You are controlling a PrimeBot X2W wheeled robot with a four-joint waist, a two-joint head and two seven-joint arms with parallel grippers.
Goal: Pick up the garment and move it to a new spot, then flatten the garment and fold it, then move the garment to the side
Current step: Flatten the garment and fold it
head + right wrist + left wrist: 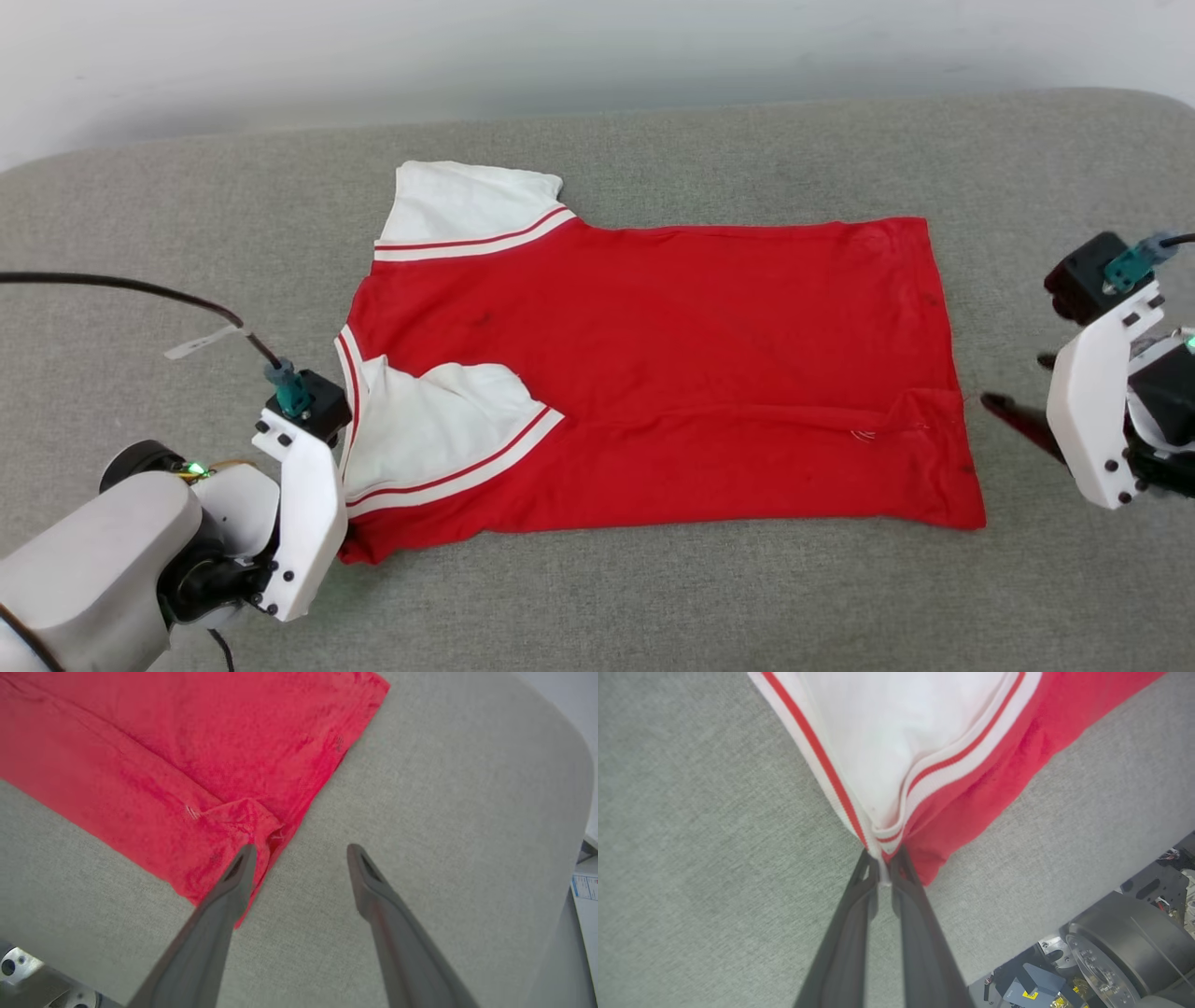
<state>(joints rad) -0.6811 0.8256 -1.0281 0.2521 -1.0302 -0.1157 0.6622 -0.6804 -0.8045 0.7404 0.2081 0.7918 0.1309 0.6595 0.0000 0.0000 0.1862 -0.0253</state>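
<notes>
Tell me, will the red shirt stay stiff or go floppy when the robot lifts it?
Probably floppy: the bright red soft-fabric T-shirt lies limp and creased, one white sleeve folded over it. Likely light too, since the left pincer pinches only its thin striped edge. It shouldn't roll, lying flat.

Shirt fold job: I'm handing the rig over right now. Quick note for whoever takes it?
Left tool: shut, pinching the striped trim at the near collar-end corner of the shirt.
Right tool: open at the hem's near corner, one finger over the fabric edge, nothing held.
Shirt: flat on the grey table, collar toward the robot's left, hem toward its right.
Done: spread out; the near sleeve lies folded in over the body, and a crease runs along the near side.
Left: the far sleeve sticks out; finish folding, then move the shirt aside.
</notes>
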